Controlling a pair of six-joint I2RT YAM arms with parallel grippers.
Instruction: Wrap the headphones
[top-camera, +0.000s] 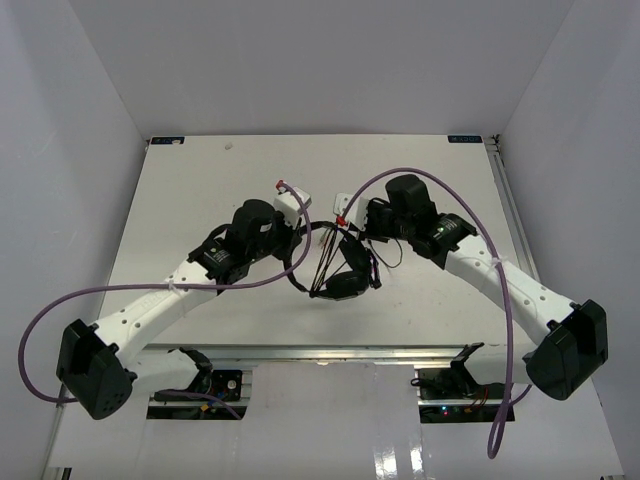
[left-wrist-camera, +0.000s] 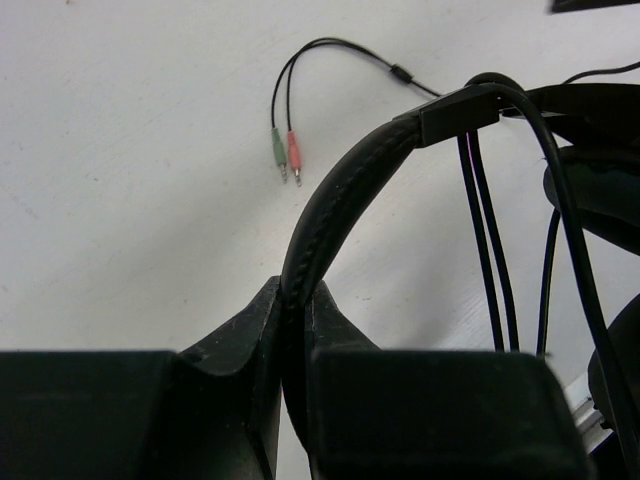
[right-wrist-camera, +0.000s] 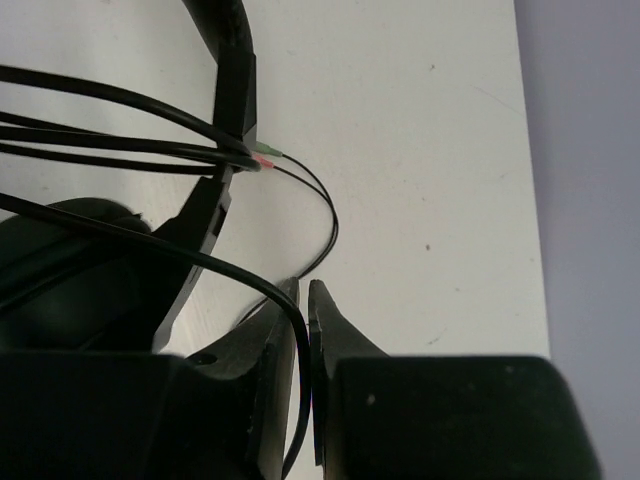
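Observation:
The black headphones (top-camera: 345, 283) are held up over the middle of the white table, between my two grippers. My left gripper (top-camera: 303, 238) is shut on the padded headband (left-wrist-camera: 340, 190), which rises from between its jaws (left-wrist-camera: 297, 292). My right gripper (top-camera: 366, 226) is shut on the thin black cord (right-wrist-camera: 180, 255), which runs down between its jaws (right-wrist-camera: 305, 292). Several cord strands (left-wrist-camera: 490, 250) hang across the headband by the earcup (right-wrist-camera: 80, 270). The cord's green and pink plugs (left-wrist-camera: 286, 156) lie on the table; they also show in the right wrist view (right-wrist-camera: 262, 158).
The white table (top-camera: 200, 180) is walled by white panels on three sides. Its right edge (right-wrist-camera: 530, 200) runs well away from my right gripper. Thick purple robot cables (top-camera: 420, 172) loop over both arms. A metal rail (top-camera: 330, 352) lines the near edge.

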